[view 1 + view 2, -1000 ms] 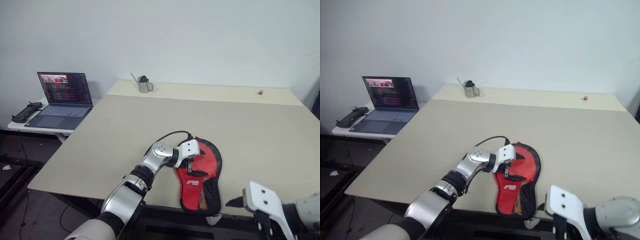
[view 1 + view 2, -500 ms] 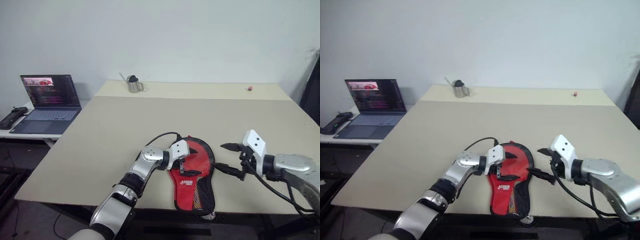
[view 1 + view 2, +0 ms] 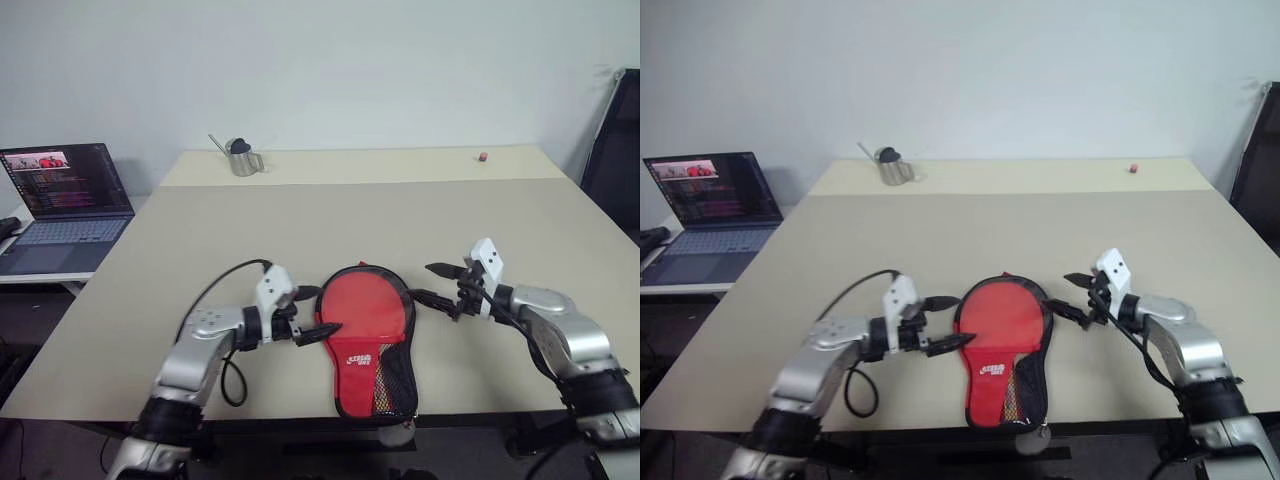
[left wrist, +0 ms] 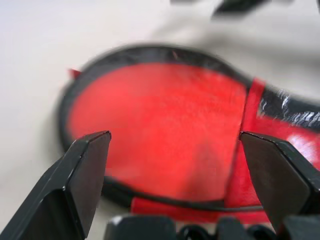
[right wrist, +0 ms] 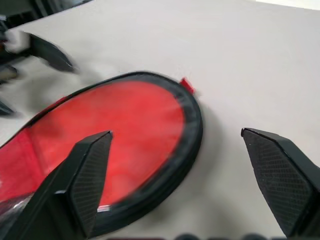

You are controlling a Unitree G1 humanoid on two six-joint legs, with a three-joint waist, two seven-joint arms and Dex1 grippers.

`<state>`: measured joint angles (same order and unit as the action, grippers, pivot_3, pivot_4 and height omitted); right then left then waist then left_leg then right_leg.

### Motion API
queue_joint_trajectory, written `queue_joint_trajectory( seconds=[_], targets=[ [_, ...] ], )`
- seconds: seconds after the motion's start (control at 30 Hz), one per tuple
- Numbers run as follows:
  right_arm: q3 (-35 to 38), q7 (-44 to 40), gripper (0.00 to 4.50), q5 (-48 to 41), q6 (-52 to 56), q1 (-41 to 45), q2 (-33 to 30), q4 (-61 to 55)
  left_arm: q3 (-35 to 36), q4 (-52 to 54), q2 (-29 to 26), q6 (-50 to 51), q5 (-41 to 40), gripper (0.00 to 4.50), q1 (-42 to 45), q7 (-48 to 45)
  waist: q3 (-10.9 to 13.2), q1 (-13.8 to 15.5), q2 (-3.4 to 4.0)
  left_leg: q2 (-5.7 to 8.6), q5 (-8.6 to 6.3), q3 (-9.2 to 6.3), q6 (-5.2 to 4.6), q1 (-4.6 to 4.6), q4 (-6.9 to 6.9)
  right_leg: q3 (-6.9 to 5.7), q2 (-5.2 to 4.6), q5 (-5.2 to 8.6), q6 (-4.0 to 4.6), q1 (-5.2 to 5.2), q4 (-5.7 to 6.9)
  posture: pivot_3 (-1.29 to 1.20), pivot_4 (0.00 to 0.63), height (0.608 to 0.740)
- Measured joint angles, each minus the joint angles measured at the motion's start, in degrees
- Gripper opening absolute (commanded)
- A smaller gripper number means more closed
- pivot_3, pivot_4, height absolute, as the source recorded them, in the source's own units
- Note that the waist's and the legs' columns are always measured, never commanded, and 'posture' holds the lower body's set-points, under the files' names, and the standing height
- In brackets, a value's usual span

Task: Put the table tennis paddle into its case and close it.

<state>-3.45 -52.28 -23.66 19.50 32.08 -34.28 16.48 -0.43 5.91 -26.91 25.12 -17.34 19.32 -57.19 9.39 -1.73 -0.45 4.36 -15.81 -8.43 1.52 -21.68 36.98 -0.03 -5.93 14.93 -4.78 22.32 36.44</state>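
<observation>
Case (image 3: 365, 325) lies flat near the front edge of the table (image 3: 330, 215), between both arms. Soft fabric pouch, paddle-shaped: round red head ringed by a black zip edge, narrowing toward the table's front edge into a neck with a white logo and a black mesh strip along one side. Whether the paddle sits inside cannot be told; the round red area could be panel or rubber face.

Left gripper (image 3: 310, 323) just beside the case's left edge, black fingers spread wide, holding nothing; lower fingertip (image 3: 328, 330) reaches the zip rim, contact uncertain. A black cable loops from its wrist. Right gripper (image 3: 433, 283) just off the case's right edge, fingers likewise wide apart and empty, not touching it.

Table top is smooth, matte, pale beige. At its far side: a small metal pitcher (image 3: 238, 158), and a tiny red item (image 3: 483, 157). Open laptop (image 3: 60, 195) on a lower side table to the left.
</observation>
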Motion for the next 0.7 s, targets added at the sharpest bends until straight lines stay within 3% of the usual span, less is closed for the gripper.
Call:
queue_joint_trajectory(
  seconds=[0.17, 0.4, 0.53, 0.7],
  targets=[
    [0.3, -2.5, 4.45, 4.6, -8.0, 7.4, 1.0, 17.1, 5.0, 5.5, -0.7, 5.7, -3.1, 4.5, -4.6, 6.3, 0.0, 0.2, -0.02, 0.0, 0.02, 0.07, 0.06, -0.04, -0.02, -0.01, -0.02, 0.0, 0.01, 0.0, -0.06, 0.0, 0.15, 0.74],
    [2.5, -3.6, 4.45, 9.2, -16.5, 13.7, -1.8, 35.0, 5.0, 8.1, -0.6, 6.7, -2.4, 4.5, -5.2, 13.2, 0.2, 0.2, -0.01, -0.01, 0.02, 0.22, 0.09, -0.08, -0.03, 0.02, -0.05, -0.01, 0.02, 0.02, -0.1, 0.0, 0.15, 0.74],
    [4.3, -3.6, 4.45, 10.5, -18.4, 14.5, -3.5, 37.4, 2.9, 7.4, -1.8, 4.6, -0.8, 4.5, -4.6, 13.5, 0.2, 0.1, -0.01, -0.03, 0.02, 0.38, 0.1, -0.07, -0.04, 0.11, -0.05, -0.01, 0.02, 0.02, -0.11, 0.0, 0.15, 0.74],
    [4.6, -5.1, 4.45, 10.9, -17.1, 10.3, -4.1, 31.3, 1.3, 3.9, -2.7, 1.4, 0.8, 4.5, -4.2, 12.6, 0.2, 0.0, 0.0, -0.04, 0.0, 0.55, 0.1, -0.02, -0.04, 0.32, -0.03, -0.01, 0.01, 0.08, -0.07, 0.0, 0.15, 0.74]
  ],
)
